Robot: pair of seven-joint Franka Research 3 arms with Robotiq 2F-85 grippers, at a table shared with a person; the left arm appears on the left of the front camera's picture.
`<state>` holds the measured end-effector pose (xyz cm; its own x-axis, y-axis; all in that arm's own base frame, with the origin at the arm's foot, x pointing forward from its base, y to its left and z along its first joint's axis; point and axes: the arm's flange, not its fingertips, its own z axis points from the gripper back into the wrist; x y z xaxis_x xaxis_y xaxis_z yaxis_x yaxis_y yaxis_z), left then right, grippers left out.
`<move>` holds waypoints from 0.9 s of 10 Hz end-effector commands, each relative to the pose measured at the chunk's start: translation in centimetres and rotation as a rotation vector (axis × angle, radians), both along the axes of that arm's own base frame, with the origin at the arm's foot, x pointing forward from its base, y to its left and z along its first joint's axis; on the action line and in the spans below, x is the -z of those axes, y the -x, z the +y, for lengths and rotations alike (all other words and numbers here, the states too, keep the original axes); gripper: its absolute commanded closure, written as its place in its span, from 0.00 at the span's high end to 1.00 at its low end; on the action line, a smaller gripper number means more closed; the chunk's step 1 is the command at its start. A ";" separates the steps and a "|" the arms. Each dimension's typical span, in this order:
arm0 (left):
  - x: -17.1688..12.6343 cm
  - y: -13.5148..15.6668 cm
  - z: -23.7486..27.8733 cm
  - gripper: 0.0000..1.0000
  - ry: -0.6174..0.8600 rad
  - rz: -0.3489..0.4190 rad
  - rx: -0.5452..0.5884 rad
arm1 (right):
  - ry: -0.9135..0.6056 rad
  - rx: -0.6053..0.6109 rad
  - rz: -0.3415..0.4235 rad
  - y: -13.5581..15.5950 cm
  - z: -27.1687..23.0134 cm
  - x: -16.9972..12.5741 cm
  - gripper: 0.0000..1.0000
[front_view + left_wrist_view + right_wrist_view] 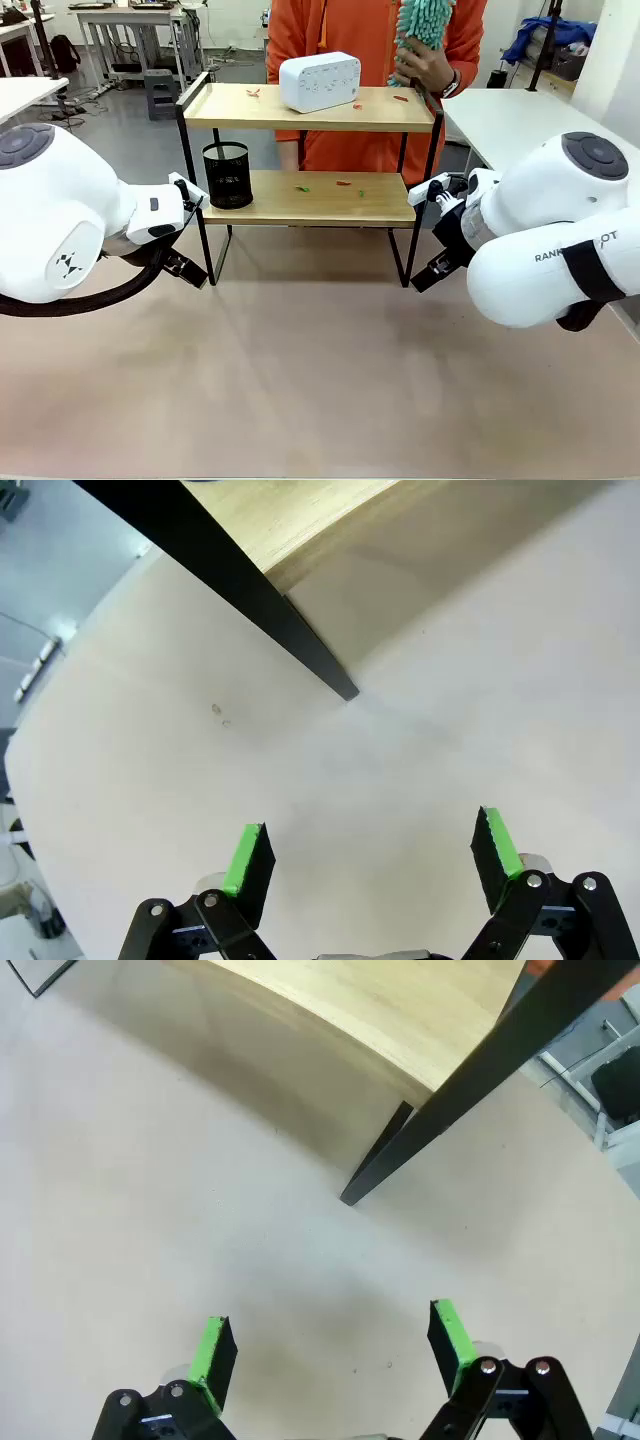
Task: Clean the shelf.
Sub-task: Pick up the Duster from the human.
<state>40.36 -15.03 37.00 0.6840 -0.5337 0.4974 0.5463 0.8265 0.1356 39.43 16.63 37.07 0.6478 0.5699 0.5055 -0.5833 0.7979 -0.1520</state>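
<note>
Shelf (230, 106) untouched; left gripper (370, 828), right gripper (328, 1316) gape empty.

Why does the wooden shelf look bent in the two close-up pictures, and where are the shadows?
Left wrist view: the wide-angle lens bows the shelf board's edge; a soft shadow lies on the tabletop beneath it. Right wrist view: the same bowing, with a darker shadow under the board. Front view: the shelf looks straight and sharp, evenly lit.
</note>
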 end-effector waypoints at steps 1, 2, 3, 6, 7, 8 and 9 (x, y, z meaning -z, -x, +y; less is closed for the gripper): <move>0.0 0.0 0.0 1.00 0.000 0.000 0.000 | 0.000 0.000 0.000 0.0 0.0 0.0 1.00; 0.0 0.0 0.0 1.00 0.000 0.000 0.000 | 0.000 0.000 0.000 0.0 0.0 0.0 1.00; 0.0 0.0 0.0 1.00 0.000 0.000 0.000 | 0.000 0.000 0.000 0.0 0.0 0.0 1.00; 0.0 0.0 0.0 1.00 0.000 0.000 0.000 | 0.000 0.000 0.000 0.0 0.0 0.0 1.00; 0.0 0.0 0.0 1.00 0.000 0.000 0.000 | 0.000 0.000 0.000 0.0 0.0 0.0 1.00; 0.0 0.0 0.0 1.00 0.000 0.000 0.000 | 0.000 0.000 0.000 0.0 0.0 0.0 1.00; 0.0 0.0 0.0 1.00 0.000 0.000 -0.001 | 0.000 0.000 0.000 0.0 0.0 0.0 1.00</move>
